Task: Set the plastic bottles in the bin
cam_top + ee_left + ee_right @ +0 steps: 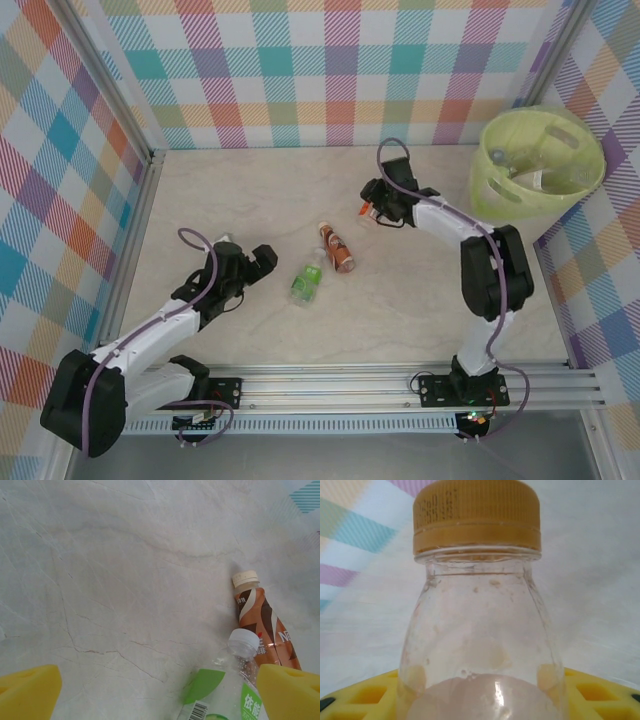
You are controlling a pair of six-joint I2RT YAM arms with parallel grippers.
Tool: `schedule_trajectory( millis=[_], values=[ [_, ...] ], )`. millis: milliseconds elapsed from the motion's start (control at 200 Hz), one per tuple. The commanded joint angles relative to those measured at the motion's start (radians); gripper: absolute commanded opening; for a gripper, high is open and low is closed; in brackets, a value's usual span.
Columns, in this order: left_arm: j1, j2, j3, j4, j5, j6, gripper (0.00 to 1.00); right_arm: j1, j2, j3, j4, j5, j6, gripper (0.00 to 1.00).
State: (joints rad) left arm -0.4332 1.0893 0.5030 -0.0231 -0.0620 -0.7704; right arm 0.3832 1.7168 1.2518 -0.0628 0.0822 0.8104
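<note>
The bin [541, 166], lined in lime green and already holding a few bottles, stands at the far right corner of the table [250, 190]; everything else lies to its left. Nearest the bin, though well apart from it, the right gripper [373, 211] has its jaws clamped on the orange-capped bottle [477, 625]. Farthest from the bin, the left gripper [252, 266] hangs with its jaws wide apart and holds nothing. Between the two grippers, the brown-labelled bottle [338, 248] and the green-labelled bottle [305, 283] lie on their sides, just beside each other. In the right wrist view the yellow pads [362, 695] meet the held bottle high on its body, at the shoulder, with the cap pointing away from the wrist. Whether it has left the table I cannot tell. The step in hand looks like the carry to the bin. To do it well, raise the bottle high before swinging toward the bin, since the rim stands tall. Keep the squeeze steady on the thin, slick plastic, and open the jaws only over the middle of the bin's mouth, not its edge.
</note>
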Motion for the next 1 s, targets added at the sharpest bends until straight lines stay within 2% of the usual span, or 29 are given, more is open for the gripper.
schedule_trajectory(
  millis=[0,130,305,420,620,720,830,995],
  values=[
    [0.017,0.035,0.045,0.046,0.041,0.009,1.0,0.005,-0.104,-0.057,0.184,-0.063,-0.099,0.45],
    [0.017,0.089,0.084,0.075,0.112,0.023,1.0,0.005,-0.212,-0.09,0.241,-0.111,-0.233,0.45],
    [0.016,0.174,0.137,0.096,0.21,0.037,1.0,-0.003,-0.331,-0.007,0.041,-0.067,-0.406,0.41],
    [0.015,0.21,0.153,0.129,0.237,0.02,1.0,-0.029,-0.423,-0.005,0.005,-0.043,-0.465,0.39],
    [0.01,0.244,0.188,0.141,0.254,0.01,1.0,-0.118,-0.553,0.044,-0.082,0.036,-0.622,0.41],
    [0.006,0.252,0.196,0.143,0.26,0.01,1.0,-0.2,-0.568,0.102,-0.135,0.079,-0.687,0.41],
    [0.003,0.258,0.195,0.146,0.258,0.009,1.0,-0.348,-0.548,0.164,-0.178,0.038,-0.678,0.43],
    [-0.001,0.26,0.182,0.152,0.246,0.003,1.0,-0.499,-0.459,0.244,-0.222,0.098,-0.66,0.42]
  ],
)
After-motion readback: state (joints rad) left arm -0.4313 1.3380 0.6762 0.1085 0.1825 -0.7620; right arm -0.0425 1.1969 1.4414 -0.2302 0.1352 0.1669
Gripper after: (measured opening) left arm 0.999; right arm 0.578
